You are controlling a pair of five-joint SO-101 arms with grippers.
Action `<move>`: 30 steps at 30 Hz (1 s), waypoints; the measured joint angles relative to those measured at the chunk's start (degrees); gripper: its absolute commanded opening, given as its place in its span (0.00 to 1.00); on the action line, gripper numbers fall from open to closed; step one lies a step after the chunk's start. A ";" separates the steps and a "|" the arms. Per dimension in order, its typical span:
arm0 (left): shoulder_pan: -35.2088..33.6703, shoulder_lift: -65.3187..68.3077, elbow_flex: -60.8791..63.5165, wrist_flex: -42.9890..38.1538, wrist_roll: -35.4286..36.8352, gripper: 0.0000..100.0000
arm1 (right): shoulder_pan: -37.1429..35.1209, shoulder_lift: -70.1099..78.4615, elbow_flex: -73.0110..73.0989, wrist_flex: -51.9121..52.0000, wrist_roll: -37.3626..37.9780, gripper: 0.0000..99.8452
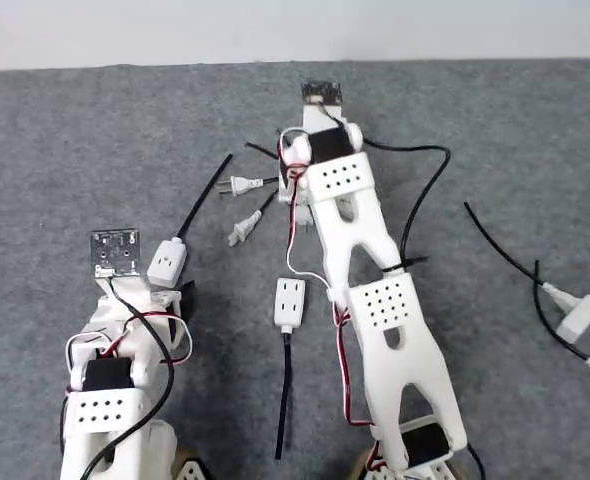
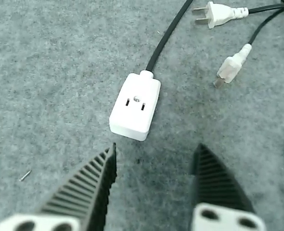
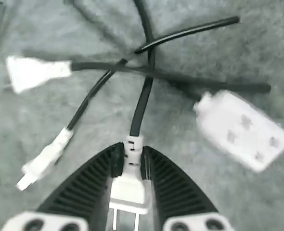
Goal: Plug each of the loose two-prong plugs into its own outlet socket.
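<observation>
Plug (image 3: 127,188) in right gripper (image 3: 131,151) faces away from crossed cords (image 3: 149,71).

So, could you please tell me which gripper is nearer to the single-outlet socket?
Left. The left gripper sits just short of the socket, jaws open; the right gripper, shut on a plug, is farther off.

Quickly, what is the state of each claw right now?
Left claw: open, holding nothing.
Right claw: closed on a white plastic two-prong plug.
</observation>
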 measured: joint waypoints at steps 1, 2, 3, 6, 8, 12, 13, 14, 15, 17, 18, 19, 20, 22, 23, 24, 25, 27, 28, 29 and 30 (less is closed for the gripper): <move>0.00 0.00 0.00 0.00 0.00 0.10 | -0.35 -2.73 3.16 0.00 0.00 0.01; 0.35 0.00 0.00 0.00 0.00 0.07 | -0.79 -5.63 6.59 0.00 0.00 0.01; 0.97 0.00 0.00 0.00 -0.09 0.05 | -1.14 -8.79 10.46 0.00 0.00 0.01; 1.67 0.00 0.00 0.00 -2.64 0.01 | -2.37 -18.90 21.71 0.00 0.09 0.01; 2.29 0.00 0.00 0.00 -3.08 0.01 | -3.34 -26.02 28.40 0.00 0.09 0.01; 3.08 4.40 -1.32 0.62 -3.96 0.01 | -4.48 -38.77 37.45 0.00 0.09 0.01; 3.08 6.95 -2.64 0.70 -3.96 0.01 | -4.57 -41.49 38.95 0.00 0.18 0.01; 3.08 10.20 -4.40 0.88 -4.04 0.01 | -4.75 -44.13 40.53 0.00 0.53 0.01; 3.08 13.80 -6.33 1.05 -4.04 0.01 | -4.84 -46.86 41.93 0.00 1.41 0.01; 2.81 22.07 -11.43 2.37 -4.40 0.01 | -5.01 -51.52 44.40 0.00 2.73 0.01; 2.29 26.64 -14.42 3.52 -5.45 0.01 | -5.01 -53.63 45.45 0.00 3.16 0.01; 1.85 31.21 -17.49 4.75 -7.21 0.01 | -5.01 -55.91 46.33 0.00 3.87 0.01; 1.85 35.60 -20.40 6.07 -9.32 0.01 | -5.01 -57.93 46.86 0.00 4.48 0.01; 2.20 43.16 -25.49 9.76 -14.15 0.01 | -5.19 -61.71 47.38 0.00 5.27 0.01; 2.20 45.63 -27.25 11.52 -16.35 0.01 | -5.98 -63.47 47.74 0.00 5.54 0.01; 2.46 46.95 -28.13 13.01 -18.73 0.01 | -6.86 -65.05 48.53 0.00 5.63 0.01; 3.25 47.65 -28.57 14.15 -21.27 0.01 | -8.35 -66.64 49.67 0.00 5.63 0.01; 5.45 47.74 -28.57 15.65 -25.41 0.01 | -11.52 -69.01 52.66 -0.09 5.63 0.01; 6.51 47.74 -28.66 16.18 -26.90 0.01 | -13.36 -70.07 54.51 -0.44 5.63 0.01; 7.30 47.74 -28.66 16.53 -27.87 0.01 | -15.21 -70.95 56.53 -0.70 5.63 0.01; 7.65 47.74 -28.66 16.70 -28.57 0.01 | -17.05 -71.82 58.64 -1.85 5.63 0.01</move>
